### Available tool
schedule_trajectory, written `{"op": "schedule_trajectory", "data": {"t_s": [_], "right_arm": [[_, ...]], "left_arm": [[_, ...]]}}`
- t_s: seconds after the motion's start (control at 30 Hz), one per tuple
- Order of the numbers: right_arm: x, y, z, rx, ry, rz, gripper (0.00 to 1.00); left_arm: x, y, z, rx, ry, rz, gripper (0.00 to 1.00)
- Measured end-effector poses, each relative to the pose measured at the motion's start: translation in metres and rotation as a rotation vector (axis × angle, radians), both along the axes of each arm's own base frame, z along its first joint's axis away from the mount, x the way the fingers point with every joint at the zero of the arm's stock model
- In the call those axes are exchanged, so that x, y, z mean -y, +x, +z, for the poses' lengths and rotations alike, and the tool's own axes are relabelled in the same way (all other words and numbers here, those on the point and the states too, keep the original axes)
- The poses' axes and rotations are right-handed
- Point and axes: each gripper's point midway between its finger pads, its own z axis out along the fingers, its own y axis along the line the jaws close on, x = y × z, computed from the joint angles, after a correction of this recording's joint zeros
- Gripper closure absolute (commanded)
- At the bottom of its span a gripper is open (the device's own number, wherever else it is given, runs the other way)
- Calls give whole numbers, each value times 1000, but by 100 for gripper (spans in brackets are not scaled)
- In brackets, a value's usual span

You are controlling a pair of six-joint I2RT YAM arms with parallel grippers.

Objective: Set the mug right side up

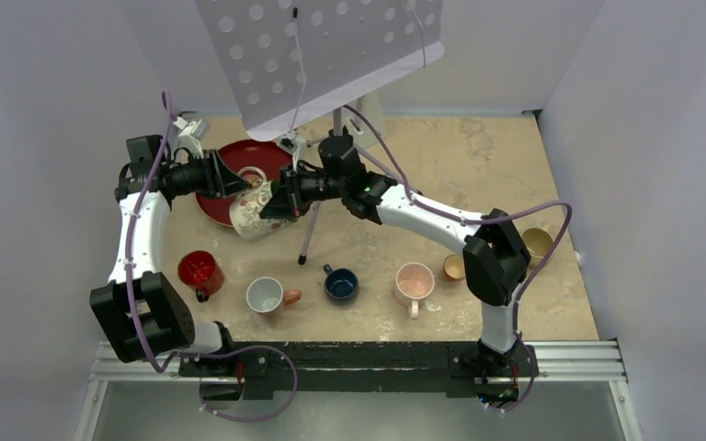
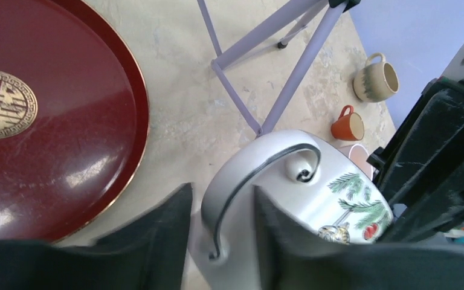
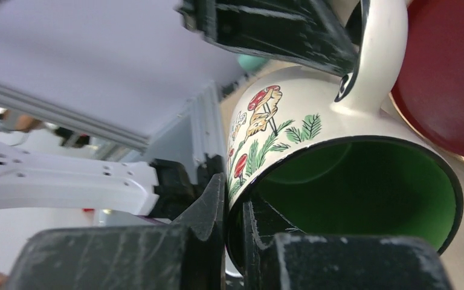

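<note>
The mug [image 1: 254,217] is white with pine and mushroom pictures and a green inside. It hangs tilted over the table beside the red tray, between both grippers. My right gripper [image 1: 278,199] is shut on the mug's rim [image 3: 249,181], one finger inside and one outside [image 3: 234,237]. My left gripper [image 1: 232,182] straddles the mug's curled handle [image 2: 260,172]. Its jaws [image 2: 223,241] stand open, with a gap showing between the left finger and the handle. The mug's body [image 2: 332,199] faces away from the left wrist.
A red round tray [image 1: 235,151] lies at the back left with a gold emblem [image 1: 252,175] on it. A stand with a perforated board [image 1: 331,46] has legs [image 1: 311,230] beside the mug. A red [image 1: 199,271], a white [image 1: 265,295], a blue [image 1: 340,284] and a pink mug [image 1: 414,281] line the front.
</note>
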Motion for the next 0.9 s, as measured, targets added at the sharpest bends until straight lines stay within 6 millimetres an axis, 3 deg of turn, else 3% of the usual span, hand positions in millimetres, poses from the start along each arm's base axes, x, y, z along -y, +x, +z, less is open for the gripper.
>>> {"op": "schedule_trajectory", "data": {"t_s": [0.13,0.33,0.5,0.7,0.9], "right_arm": [[19,-8,-32,-15,-130,-45,100],[55,-18,-73,-75,-332,-122,100],[85,-20,-70,-57,-440,-197,100],[138,-23,-56,-6,-582,-336,100],[184,-19,-74,8,-771,-467,100]], "left_arm": [[2,-6,-7,-64,-19,3,31],[0,-10,-19,-118,-10,5,28],[-10,-8,-31,-138,65,35,28],[-27,-7,-50,-176,179,69,27],[-40,-7,-62,-190,278,95,27]]}}
